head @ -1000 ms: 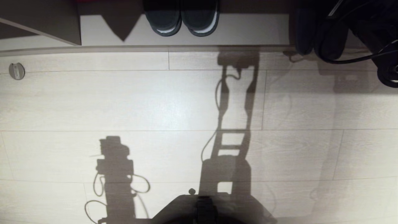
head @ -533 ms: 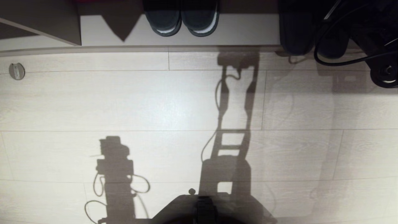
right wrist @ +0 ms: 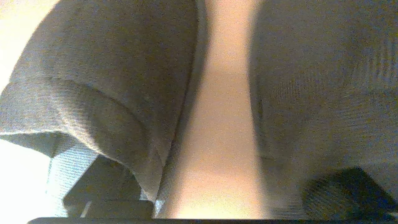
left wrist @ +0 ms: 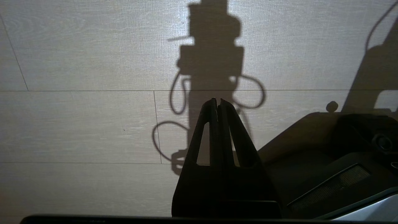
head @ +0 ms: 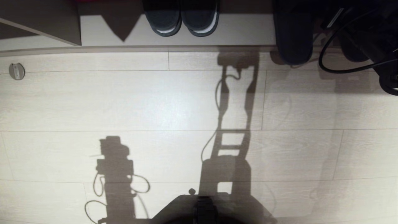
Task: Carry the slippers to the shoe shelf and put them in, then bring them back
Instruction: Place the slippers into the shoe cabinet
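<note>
Two plain grey-blue fabric slippers (right wrist: 102, 77) lie side by side at the front edge of the low pale wood-grain shoe shelf (head: 242, 29), toward its right end, a strip of the shelf floor showing between them. Their long axes run front to back across the shelf; the rounded end of the nearer one (head: 293, 40) overhangs the front edge toward me. My right claw (right wrist: 217, 199) sits low behind the pair, one finger (right wrist: 105, 186) inside a slipper, its tips spread on either side, pinching nothing I can make out. I judge this the putting-in step, with the release just made. Next I should draw the right claw straight back without dragging the fabric. My left claw (left wrist: 217, 101) hangs over the floor, pressed together. A blacker pair with whitish sole rims (head: 182, 18) stands further left.
</note>
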Available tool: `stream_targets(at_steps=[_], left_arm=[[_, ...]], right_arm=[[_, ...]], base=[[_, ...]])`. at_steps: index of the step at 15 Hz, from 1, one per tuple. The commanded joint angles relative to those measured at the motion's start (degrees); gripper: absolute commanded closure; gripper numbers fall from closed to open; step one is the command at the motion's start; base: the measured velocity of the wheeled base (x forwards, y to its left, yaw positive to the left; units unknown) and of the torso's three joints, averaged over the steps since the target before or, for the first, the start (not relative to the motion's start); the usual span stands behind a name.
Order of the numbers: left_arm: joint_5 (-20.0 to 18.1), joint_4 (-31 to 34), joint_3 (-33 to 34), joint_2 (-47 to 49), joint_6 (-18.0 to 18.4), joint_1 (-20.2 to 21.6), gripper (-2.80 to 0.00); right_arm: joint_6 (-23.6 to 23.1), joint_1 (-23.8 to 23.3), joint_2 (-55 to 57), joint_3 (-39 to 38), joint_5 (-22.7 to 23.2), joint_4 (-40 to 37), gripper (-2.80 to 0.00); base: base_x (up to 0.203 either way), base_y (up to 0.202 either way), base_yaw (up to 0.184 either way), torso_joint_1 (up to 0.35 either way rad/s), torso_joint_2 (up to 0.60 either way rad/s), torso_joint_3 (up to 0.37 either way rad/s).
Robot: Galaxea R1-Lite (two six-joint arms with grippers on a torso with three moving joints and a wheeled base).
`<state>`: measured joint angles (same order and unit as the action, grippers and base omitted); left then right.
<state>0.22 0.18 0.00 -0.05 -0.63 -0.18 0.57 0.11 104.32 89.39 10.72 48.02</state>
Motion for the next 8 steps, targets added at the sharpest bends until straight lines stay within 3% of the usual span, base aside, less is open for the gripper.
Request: stream_targets(at_steps=[1, 8], left_arm=[[0.04, -0.01, 0.09, -0.04, -0.07, 0.01, 0.00], [0.04, -0.09, 0.09, -0.04, -0.07, 0.01, 0.00]], right_arm=[[-0.08, 0.07, -2.77, -3.74, 0.12, 1.38, -2.80], [-0.22, 0.01, -7.29, -11.35, 0.10, 4.83, -2.80]], base=[[0.000, 0.000, 0.000, 0.000, 0.00, 0.000], [0.000, 0.000, 0.000, 0.000, 0.00, 0.000]])
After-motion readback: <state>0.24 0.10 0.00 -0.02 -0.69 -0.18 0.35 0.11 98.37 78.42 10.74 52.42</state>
